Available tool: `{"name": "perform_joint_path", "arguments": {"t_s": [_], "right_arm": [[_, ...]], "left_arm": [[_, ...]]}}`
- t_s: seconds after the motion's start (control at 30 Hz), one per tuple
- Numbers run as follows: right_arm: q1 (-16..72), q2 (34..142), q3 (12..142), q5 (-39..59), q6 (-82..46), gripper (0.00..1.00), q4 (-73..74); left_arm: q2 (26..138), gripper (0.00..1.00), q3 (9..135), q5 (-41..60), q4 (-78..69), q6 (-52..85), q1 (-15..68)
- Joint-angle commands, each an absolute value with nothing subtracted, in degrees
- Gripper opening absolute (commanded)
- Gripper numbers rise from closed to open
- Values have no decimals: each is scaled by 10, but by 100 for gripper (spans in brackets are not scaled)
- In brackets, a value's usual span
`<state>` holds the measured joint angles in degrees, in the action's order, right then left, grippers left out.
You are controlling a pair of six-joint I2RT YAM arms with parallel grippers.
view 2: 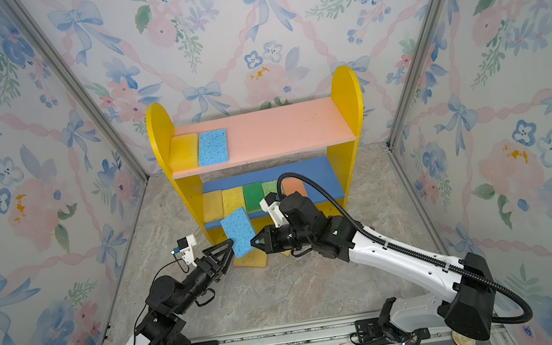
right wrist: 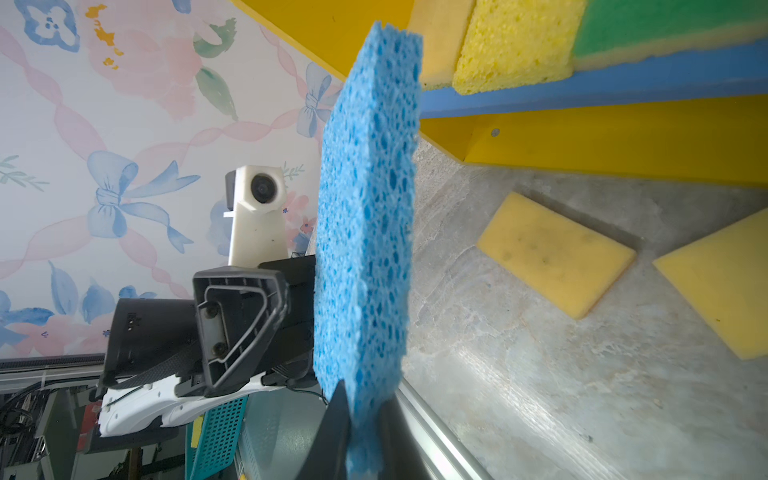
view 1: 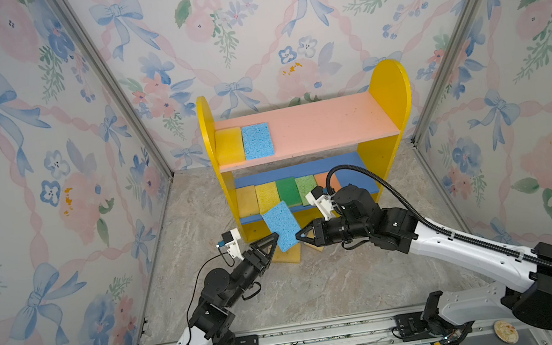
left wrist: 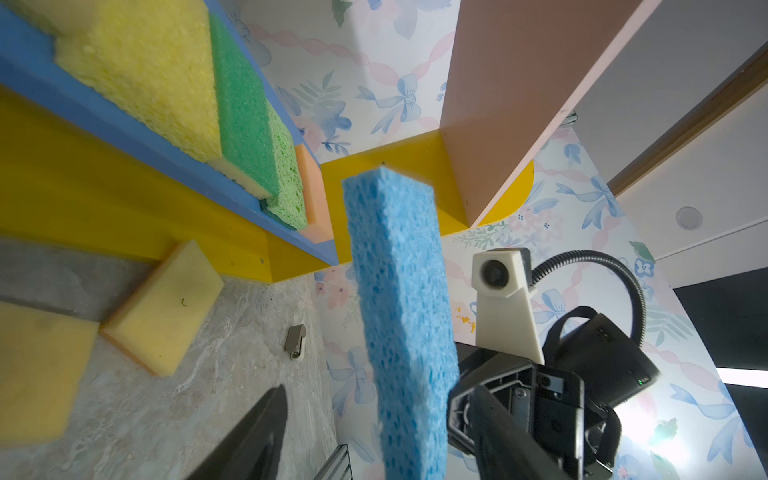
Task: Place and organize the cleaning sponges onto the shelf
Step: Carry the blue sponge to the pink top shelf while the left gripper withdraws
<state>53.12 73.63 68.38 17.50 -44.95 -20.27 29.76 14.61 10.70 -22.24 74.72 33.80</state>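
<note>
Right jaws clamped on blue sponge [right wrist: 365, 208] | left jaws apart, straddling it | shelf [view 1: 391, 91] just behind

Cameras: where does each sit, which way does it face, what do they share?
Both top views: high behind the arms, looking down at the shelf; both arms, left claw, right claw show.
Left wrist: on the left arm, facing the shelf past the held blue sponge; own open fingers show.
Right wrist: on the right arm, facing the left claw across that sponge; own fingers pinch it.
Shared by wrist views: that sponge, two yellow sponges on the floor.
</note>
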Motion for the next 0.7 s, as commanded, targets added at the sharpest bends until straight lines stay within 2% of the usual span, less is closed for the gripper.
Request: {"name": "perform_joint_path", "arguments": {"t_s": [0.0, 0.1, 0.27, 0.5, 0.67], "right_arm": [[545, 712, 746, 129, -379, 14, -292], [548, 704, 782, 122, -362, 14, -316], [559, 676, 833, 100, -318, 14, -328], [551, 671, 933, 20, -284, 14, -379], [484, 717, 1035, -8, -306, 20, -424]], "left_arm": [[285, 86, 259, 96, -16, 597, 325], [294, 97, 365, 24, 135, 470, 324], [309, 98, 461, -66, 222, 338, 323], [322, 98, 458, -155, 234, 236, 323], [299, 98, 412, -194, 230, 195, 323]]}}
